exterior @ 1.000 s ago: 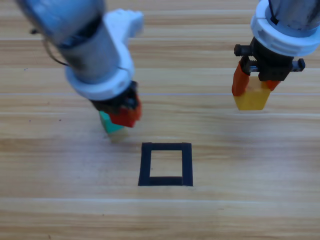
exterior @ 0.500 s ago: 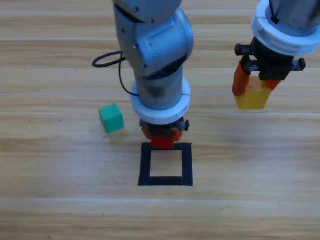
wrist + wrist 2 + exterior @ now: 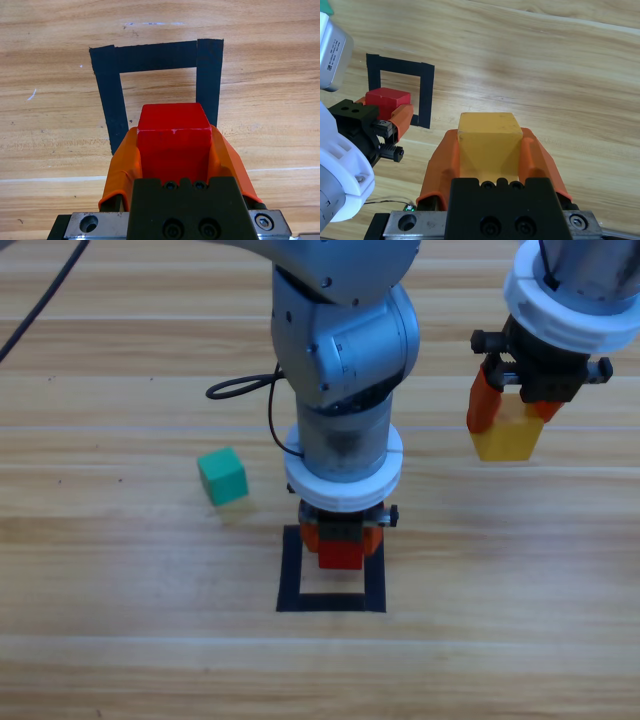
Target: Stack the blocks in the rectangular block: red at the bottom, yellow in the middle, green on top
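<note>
My left gripper (image 3: 341, 548) is shut on the red cube (image 3: 341, 554) and holds it over the far part of the black tape square (image 3: 291, 575). In the left wrist view the red cube (image 3: 174, 135) sits between the orange jaws, with the tape square (image 3: 112, 100) just beyond it. My right gripper (image 3: 512, 425) hangs at the upper right, shut on the yellow cube (image 3: 506, 437), which also fills the jaws as the yellow cube (image 3: 489, 137) in the right wrist view. The green cube (image 3: 222, 476) rests on the table left of the square.
A black cable (image 3: 245, 390) loops beside the left arm's body. The right wrist view also shows the tape square (image 3: 425, 92) and the left gripper's red cube (image 3: 387, 97) at its left.
The left arm swung right from beside the green cube to the tape square, carrying the red cube, and moved further over the square. The right arm held still.
</note>
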